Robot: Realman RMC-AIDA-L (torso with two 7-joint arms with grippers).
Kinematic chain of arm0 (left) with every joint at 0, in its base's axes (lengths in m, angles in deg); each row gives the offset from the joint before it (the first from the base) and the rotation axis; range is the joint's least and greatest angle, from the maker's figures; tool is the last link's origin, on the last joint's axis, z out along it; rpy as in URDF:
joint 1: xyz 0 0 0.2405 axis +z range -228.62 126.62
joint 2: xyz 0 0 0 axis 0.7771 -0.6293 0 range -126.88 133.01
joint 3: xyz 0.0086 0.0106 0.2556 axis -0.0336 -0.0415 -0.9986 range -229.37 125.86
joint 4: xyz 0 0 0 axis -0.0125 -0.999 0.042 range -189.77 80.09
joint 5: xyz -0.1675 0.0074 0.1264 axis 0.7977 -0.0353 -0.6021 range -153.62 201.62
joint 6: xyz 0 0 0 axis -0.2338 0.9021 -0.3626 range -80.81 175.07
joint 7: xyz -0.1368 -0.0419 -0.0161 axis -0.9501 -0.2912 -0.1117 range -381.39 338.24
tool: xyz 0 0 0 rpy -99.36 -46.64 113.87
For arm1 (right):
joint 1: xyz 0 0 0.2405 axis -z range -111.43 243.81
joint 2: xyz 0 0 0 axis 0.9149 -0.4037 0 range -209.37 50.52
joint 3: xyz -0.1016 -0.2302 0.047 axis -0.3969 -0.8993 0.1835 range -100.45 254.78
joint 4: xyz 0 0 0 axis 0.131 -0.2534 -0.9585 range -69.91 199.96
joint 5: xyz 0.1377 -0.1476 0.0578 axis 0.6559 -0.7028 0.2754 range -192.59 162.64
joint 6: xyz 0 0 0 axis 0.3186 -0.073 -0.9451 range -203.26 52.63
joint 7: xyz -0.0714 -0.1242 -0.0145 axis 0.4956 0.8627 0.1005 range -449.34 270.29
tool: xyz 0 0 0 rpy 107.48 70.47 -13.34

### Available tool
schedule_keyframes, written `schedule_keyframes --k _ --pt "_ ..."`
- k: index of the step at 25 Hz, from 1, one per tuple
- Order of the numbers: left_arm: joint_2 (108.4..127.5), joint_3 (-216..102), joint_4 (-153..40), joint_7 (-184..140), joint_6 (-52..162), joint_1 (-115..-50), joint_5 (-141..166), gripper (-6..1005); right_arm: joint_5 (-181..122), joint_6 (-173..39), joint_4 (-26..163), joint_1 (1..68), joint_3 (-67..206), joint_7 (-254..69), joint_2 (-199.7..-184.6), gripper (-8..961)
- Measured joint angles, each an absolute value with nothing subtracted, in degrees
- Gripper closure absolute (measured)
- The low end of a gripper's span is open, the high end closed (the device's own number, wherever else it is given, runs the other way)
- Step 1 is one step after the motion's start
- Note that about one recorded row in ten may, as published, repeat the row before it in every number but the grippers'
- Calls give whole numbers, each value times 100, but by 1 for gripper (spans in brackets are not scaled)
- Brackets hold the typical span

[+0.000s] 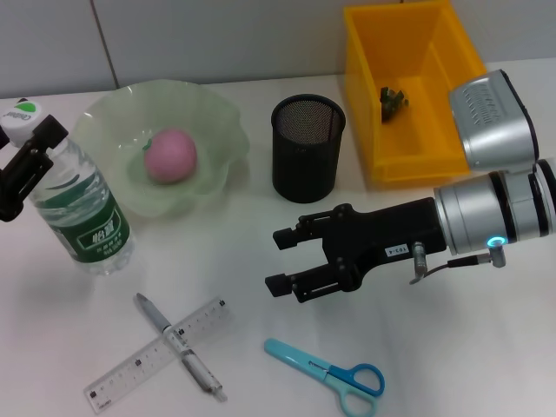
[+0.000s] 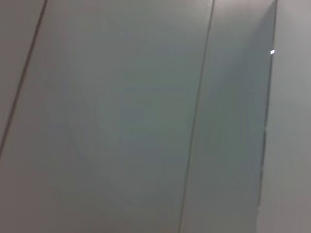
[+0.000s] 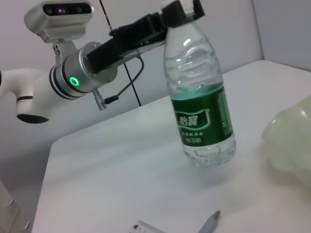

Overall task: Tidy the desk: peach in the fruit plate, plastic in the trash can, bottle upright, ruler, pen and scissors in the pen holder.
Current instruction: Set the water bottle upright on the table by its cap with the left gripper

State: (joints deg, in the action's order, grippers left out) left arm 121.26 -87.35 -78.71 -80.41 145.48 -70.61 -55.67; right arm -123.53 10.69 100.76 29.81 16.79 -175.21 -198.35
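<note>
Head view: your left gripper (image 1: pixel 30 152) pinches the bottle (image 1: pixel 76 208) neck to carry it through the air; right gripper (image 1: pixel 287 260) hovers, fingers spread.

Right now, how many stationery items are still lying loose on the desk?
3. The ruler and pen lie crossed, pen on top, at the front left; the scissors lie front centre, below the right end effector. The pen holder looks empty.

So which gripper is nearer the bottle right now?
Left. The left gripper is at the bottle cap, fingers either side. The right gripper hovers open well across the desk, above the scissors.
</note>
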Motion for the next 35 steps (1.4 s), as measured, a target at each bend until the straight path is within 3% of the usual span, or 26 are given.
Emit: schedule_keyframes --k 35 --pt "12163 -8539 -7321 -6533 13134 -7147 -5422 553 -12883 1145 10465 2619 1704 -18335 -19708 196"
